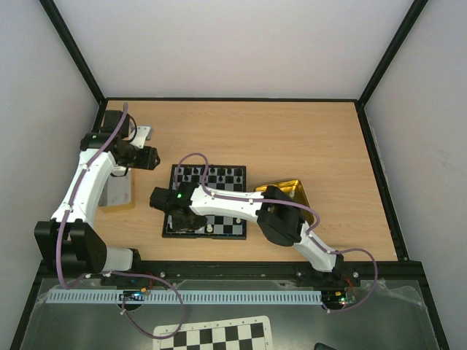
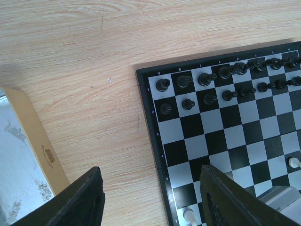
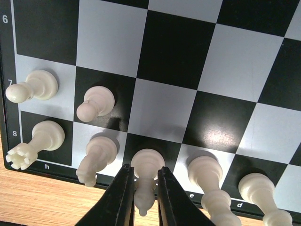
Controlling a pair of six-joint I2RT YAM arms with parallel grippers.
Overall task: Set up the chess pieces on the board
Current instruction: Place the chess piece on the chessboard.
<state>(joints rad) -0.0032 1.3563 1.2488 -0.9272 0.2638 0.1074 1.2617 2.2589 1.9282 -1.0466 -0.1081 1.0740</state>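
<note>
A robot lab's test cell: a left arm and right arm bolted along a rail at a wooden table, boxed in by plain white walls on a black frame, with a printed checkered sheet nearby.

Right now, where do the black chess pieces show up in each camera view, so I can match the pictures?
Top external: the black chess pieces stand in two rows along the board's far edge.
Left wrist: upper right, on the board's top two rows.
Right wrist: not in it; only white pieces show.
Shared landmark: the board's black frame.
</note>
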